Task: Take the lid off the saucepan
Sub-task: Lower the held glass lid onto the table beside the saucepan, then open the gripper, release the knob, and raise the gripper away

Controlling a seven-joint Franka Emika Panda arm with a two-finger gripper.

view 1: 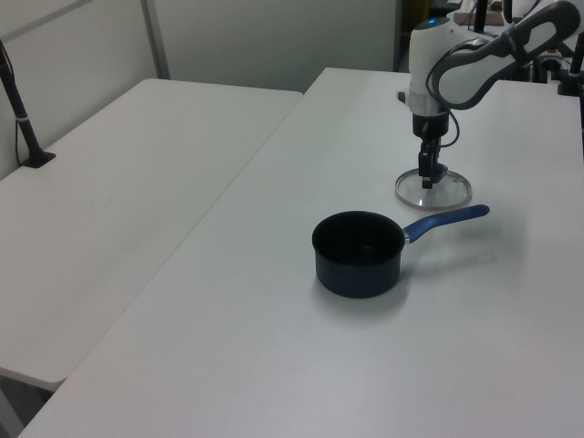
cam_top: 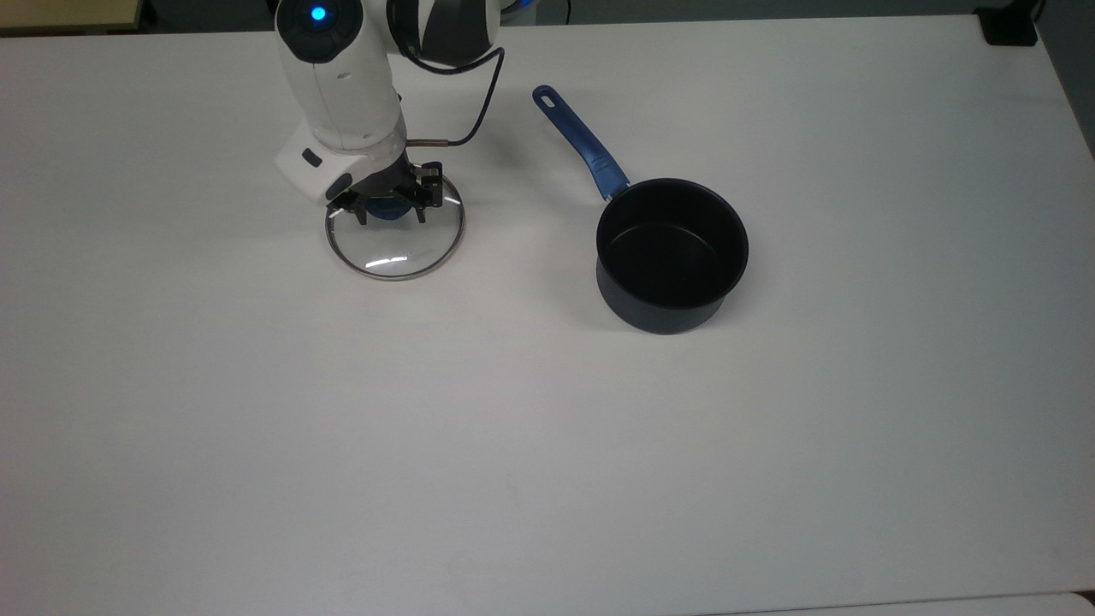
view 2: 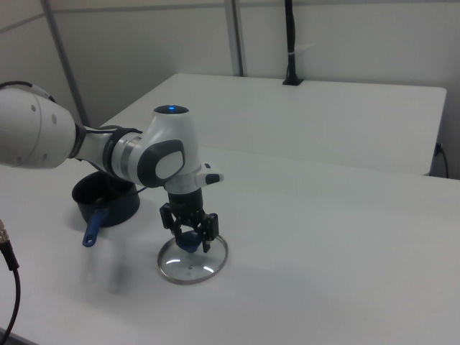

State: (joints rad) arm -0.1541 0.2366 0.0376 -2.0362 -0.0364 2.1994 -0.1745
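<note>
The lid [cam_top: 395,253], a clear glass disc with a metal rim and a blue knob, lies flat on the white table [cam_top: 547,445], left of the saucepan in the top view. My gripper [cam_top: 390,210] points straight down with its fingers opening around the blue knob. The lid [view 1: 436,192] and gripper [view 1: 427,178] sit beyond the pan's handle in the left view. In the right view the gripper [view 2: 190,237] is opening around the knob above the lid [view 2: 192,266]. The saucepan [cam_top: 671,257] stands uncovered, dark inside, its blue handle [cam_top: 582,145] pointing up-left. It also appears as saucepan [view 1: 358,255] and saucepan [view 2: 108,200].
A cable [cam_top: 479,103] loops from the arm's wrist above the table. A second white table [view 1: 128,182] adjoins at the left view's left, with a black post [view 1: 20,109] clamped to it. A black block [cam_top: 1009,26] sits at the top view's far right corner.
</note>
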